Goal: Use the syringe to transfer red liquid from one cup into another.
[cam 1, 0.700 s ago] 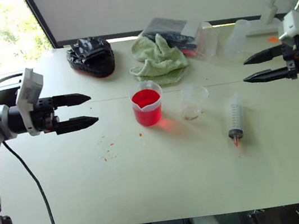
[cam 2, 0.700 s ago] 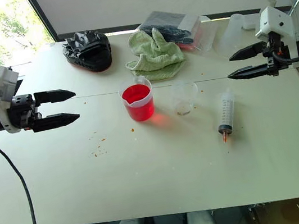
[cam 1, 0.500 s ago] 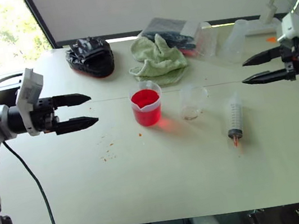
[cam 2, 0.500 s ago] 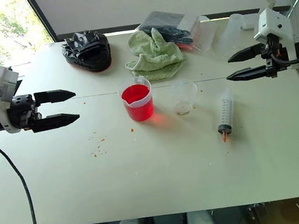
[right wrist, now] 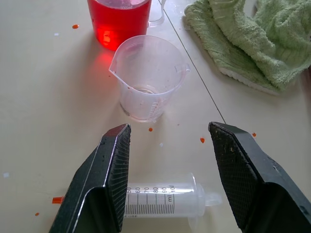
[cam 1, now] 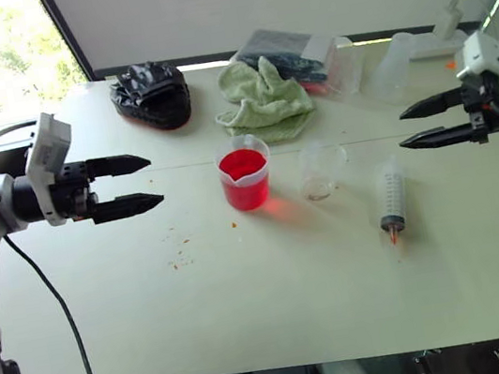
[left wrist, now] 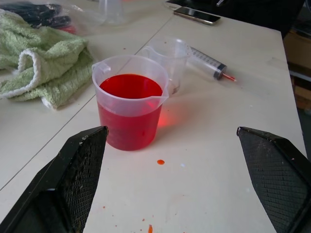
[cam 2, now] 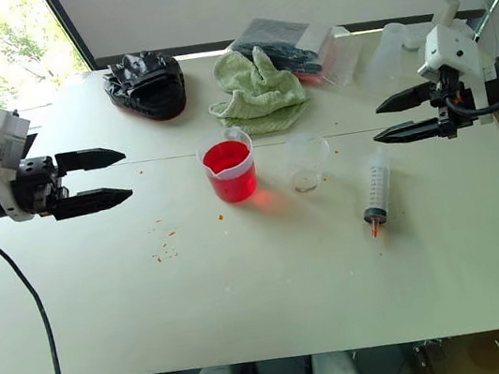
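A syringe (right wrist: 163, 198) printed with numbers 60 to 100 lies flat at the beaker's (cam 1: 246, 177) four o'clock, orange nozzle toward the table's near edge, both grippers (cam 1: 139, 183) (cam 2: 389, 117) spread empty.

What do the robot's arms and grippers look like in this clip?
Both grippers, left and right, have two long black pointed fingers with mesh-textured pads on a black base. A white box-shaped camera housing tops each wrist. The left arm is silver-grey, trailing a black cable.
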